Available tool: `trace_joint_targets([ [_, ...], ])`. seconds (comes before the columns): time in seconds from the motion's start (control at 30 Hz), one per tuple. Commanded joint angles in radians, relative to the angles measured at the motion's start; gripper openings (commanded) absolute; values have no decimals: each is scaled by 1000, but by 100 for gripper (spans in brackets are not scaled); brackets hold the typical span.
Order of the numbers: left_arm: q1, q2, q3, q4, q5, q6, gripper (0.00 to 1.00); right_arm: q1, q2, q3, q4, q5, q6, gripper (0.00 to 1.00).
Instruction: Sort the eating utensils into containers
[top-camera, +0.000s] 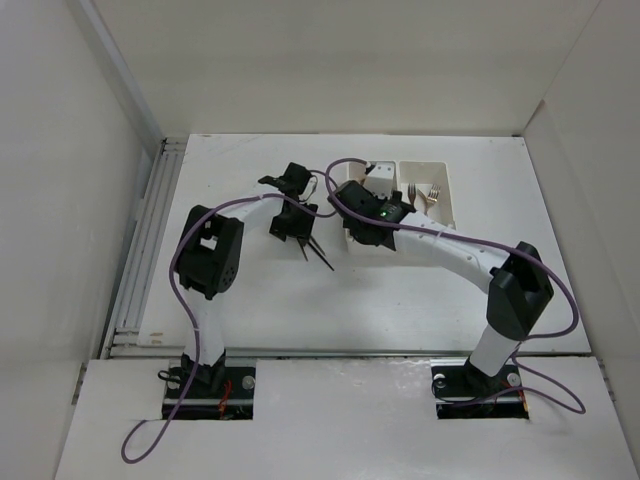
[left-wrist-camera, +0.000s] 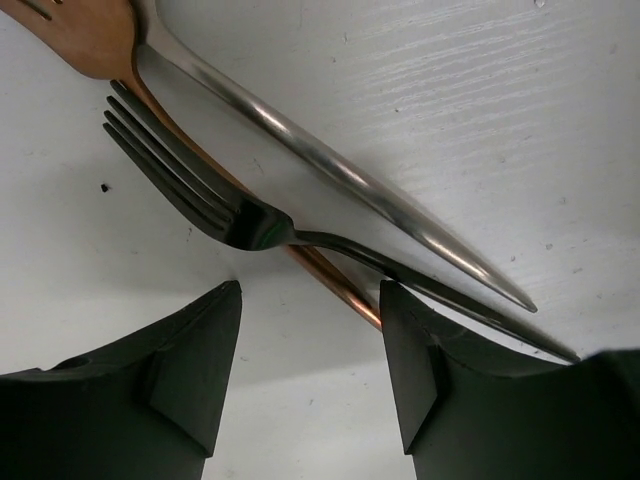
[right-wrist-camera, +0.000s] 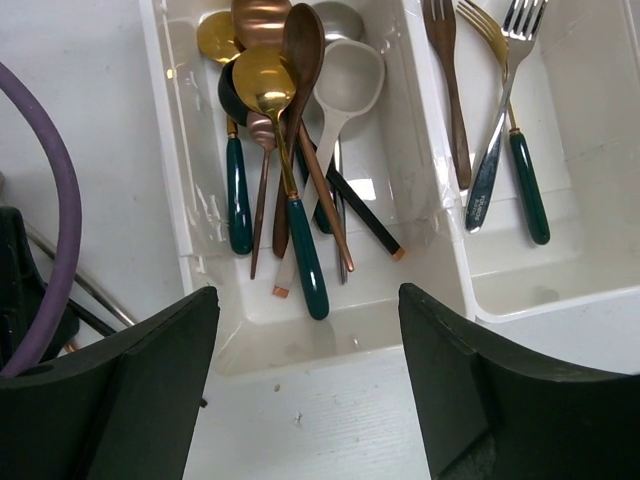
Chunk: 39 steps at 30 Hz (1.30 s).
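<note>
Left gripper (left-wrist-camera: 310, 300) is held part open over the table, just left of the bins (top-camera: 452, 200). A black fork (left-wrist-camera: 255, 225) is seen right ahead of its fingers, laid across a copper utensil (left-wrist-camera: 85, 35) and beside a silver handle (left-wrist-camera: 330, 165). Right gripper (right-wrist-camera: 308, 295) is held open and empty above the bins' near end. Spoons (right-wrist-camera: 262, 80) are piled in one bin, three forks (right-wrist-camera: 440, 90) in the other.

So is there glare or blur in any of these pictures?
Right wrist: sharp, glare on the gold spoon and bin. Left wrist: bright streak along the silver handle, soft shadow under the black fork. Top: evenly lit, little detail.
</note>
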<state>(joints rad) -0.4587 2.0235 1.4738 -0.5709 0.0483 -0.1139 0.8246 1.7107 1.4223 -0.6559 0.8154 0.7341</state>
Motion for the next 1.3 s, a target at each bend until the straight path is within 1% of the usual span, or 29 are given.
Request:
trace_joint_targets([
  [0.0, -8, 9, 25, -1, -11, -9, 55, 2, -48, -8, -7, 30, 5, 78],
  [0.1, -8, 33, 7, -1, -36, -9, 55, 2, -48, -8, -16, 30, 5, 78],
  [0.17, -8, 44, -6, -1, -65, 2, 51, 2, -48, 1, -16, 39, 5, 78],
  [0.2, -8, 44, -6, -1, -76, 2, 47, 2, -48, 1, -25, 39, 5, 78],
  [0.27, 28, 44, -29, -1, -76, 13, 34, 2, -57, 1, -25, 48, 5, 78],
  [0.3, 41, 44, -29, -1, -76, 13, 18, 2, -57, 1, -25, 57, 5, 78],
  [0.37, 84, 53, -29, -1, -67, 13, 4, 2, -57, 1, -34, 57, 14, 78],
  [0.4, 97, 53, -29, -1, -67, 13, 0, 2, -57, 1, -34, 57, 14, 78],
  [0.57, 175, 43, -52, -14, -34, 22, 0, 2, -75, 1, -44, 57, 24, 78],
  [0.6, 196, 14, -61, -14, -34, 31, 0, 2, -76, 1, -44, 57, 24, 78],
  [0.67, 206, -15, -61, -14, -34, 52, 0, 2, -76, 10, -54, 67, 24, 78],
  [0.77, 218, -103, -87, 11, -112, 95, 0, 24, -76, 29, -54, 77, 13, 78],
  [0.8, 218, -129, -99, 29, -143, 133, 0, 40, -76, 29, -54, 88, -14, 78],
  [0.83, 218, -181, -124, 69, -219, 155, 0, 50, -76, 39, -54, 88, -24, 78],
  [0.9, 218, -221, -147, 109, -306, 225, 0, 65, -65, 52, -45, 99, -35, 78],
  [0.93, 218, -239, -170, 153, -399, 252, 0, 76, -53, 62, -45, 99, -35, 78],
  [0.97, 207, -279, -184, 176, -441, 281, 0, 85, -52, 63, -45, 108, -45, 78],
  [1.0, 207, -319, -213, 224, -502, 340, 0, 85, -52, 63, -33, 108, -45, 78],
  [1.03, 207, -319, -213, 244, -502, 341, 0, 85, -52, 63, -22, 108, -56, 78],
  [1.07, 181, -354, -243, 264, -552, 393, 0, 85, -52, 63, -22, 108, -56, 78],
  [1.1, 172, -368, -256, 278, -567, 417, 0, 85, -52, 63, -13, 99, -56, 78],
  [1.2, 122, -416, -291, 278, -547, 474, 0, 85, -52, 63, -4, 99, -67, 78],
  [1.27, 80, -443, -320, 278, -574, 499, 0, 85, -52, 63, 6, 99, -77, 78],
])
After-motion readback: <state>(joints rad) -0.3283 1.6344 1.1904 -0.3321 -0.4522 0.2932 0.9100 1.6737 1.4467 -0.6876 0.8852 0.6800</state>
